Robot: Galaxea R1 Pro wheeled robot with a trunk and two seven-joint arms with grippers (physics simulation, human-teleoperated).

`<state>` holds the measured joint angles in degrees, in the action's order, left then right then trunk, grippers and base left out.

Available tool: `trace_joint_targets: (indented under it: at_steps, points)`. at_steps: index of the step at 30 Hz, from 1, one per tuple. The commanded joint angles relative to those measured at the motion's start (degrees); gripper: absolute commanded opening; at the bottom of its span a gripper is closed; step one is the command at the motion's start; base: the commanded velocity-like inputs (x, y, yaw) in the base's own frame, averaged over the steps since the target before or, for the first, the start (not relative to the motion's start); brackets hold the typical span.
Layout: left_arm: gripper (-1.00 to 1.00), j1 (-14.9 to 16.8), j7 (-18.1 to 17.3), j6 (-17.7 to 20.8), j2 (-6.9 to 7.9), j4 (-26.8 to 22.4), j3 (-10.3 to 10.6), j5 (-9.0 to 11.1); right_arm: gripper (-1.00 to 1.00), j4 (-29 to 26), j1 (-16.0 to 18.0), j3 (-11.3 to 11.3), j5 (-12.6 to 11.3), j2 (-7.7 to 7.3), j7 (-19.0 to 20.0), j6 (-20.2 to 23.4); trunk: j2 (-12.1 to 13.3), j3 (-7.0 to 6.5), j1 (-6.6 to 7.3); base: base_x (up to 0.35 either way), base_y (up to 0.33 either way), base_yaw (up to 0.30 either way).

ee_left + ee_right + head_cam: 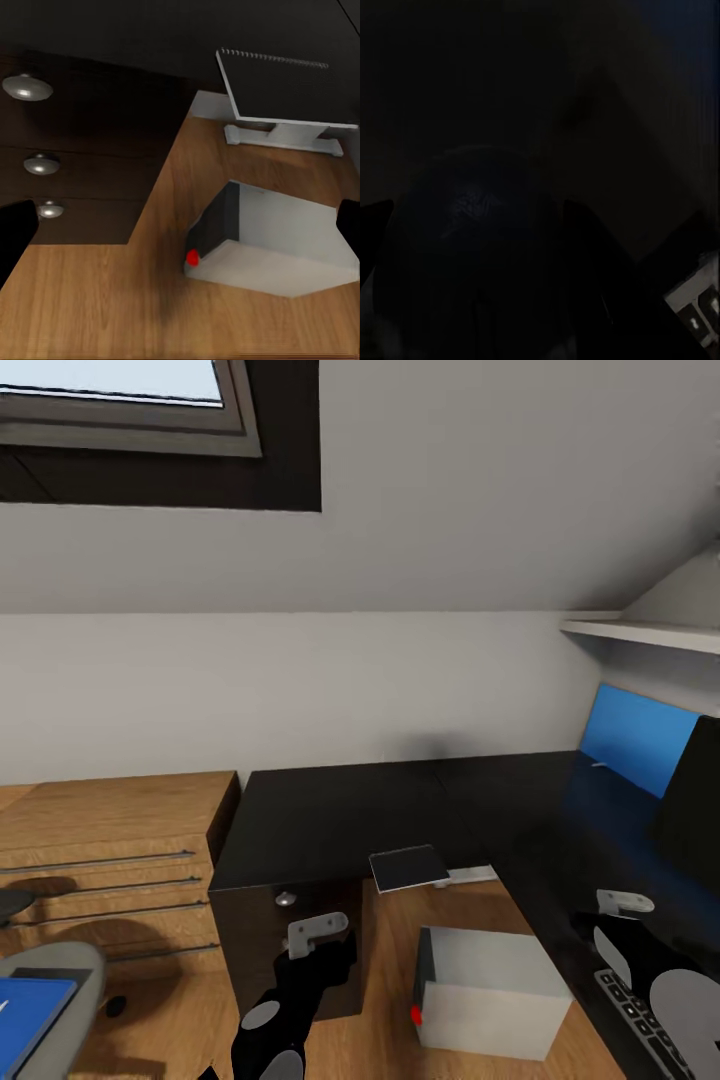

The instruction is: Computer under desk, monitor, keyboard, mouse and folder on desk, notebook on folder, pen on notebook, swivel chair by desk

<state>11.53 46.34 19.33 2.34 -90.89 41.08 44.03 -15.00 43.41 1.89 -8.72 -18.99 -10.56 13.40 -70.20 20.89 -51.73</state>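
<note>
Wood flooring is lying beneath the grey computer (490,990) beside the black desk (400,810), showing no legible labels, while the left gripper (180,225) is hanging spread apart and the right gripper's state cannot be told.

You have open worktop (400,800) across the black corner, clear to the wall. The notebook (408,868) overhangs its front edge. Below, the computer (487,992) blocks the floor beside the drawer cabinet (262,930); the monitor (695,810) walls off the right.
</note>
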Motion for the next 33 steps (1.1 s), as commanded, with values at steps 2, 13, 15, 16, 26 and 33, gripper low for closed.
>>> trace_joint_targets:
  at_steps: [2, 13, 15, 16, 26, 33]
  points:
    - [1.0, 0.1, 0.4, 0.2, 0.06, -0.1, 0.1, 0.3, -1.0, -0.1, 0.0, 0.2, -0.7, 0.0, -0.3, 0.2, 0.0, 0.07, 0.03, -0.172, 0.0, 0.0]
    - [1.0, 0.1, 0.4, 0.2, 0.12, -0.1, 0.1, 0.3, -1.0, -0.1, 0.0, 0.2, -0.8, 0.0, -0.3, 0.1, 0.0, 0.07, 0.03, -0.012, 0.0, 0.0]
    - [1.0, 0.1, 0.4, 0.2, 0.12, -0.1, 0.2, 0.3, -1.0, -0.1, 0.0, 0.2, -0.8, 0.0, -0.3, 0.1, 0.0, 0.07, 0.03, 0.0, 0.0, 0.0]
    - [1.0, 0.1, 0.4, 0.2, 0.12, -0.1, 0.4, 0.2, -1.0, -0.1, 0.0, 0.2, -0.8, 0.05, -0.3, 0.1, 0.0, 0.07, 0.03, 0.0, 0.0, 0.0]
    - [1.0, 0.1, 0.4, 0.2, 0.2, 0.3, 0.6, 0.2, -1.0, -0.2, 0.0, 0.2, -0.8, 0.05, -0.3, 0.1, 0.0, 0.07, 0.03, 0.139, 0.0, 0.0]
    - [1.0, 0.1, 0.3, 0.2, 0.09, 0.3, 0.7, 0.2, -1.0, -0.2, 0.0, 0.2, -0.8, 0.04, -0.3, 0.1, 0.0, 0.07, 0.03, 0.021, 0.0, 0.0]
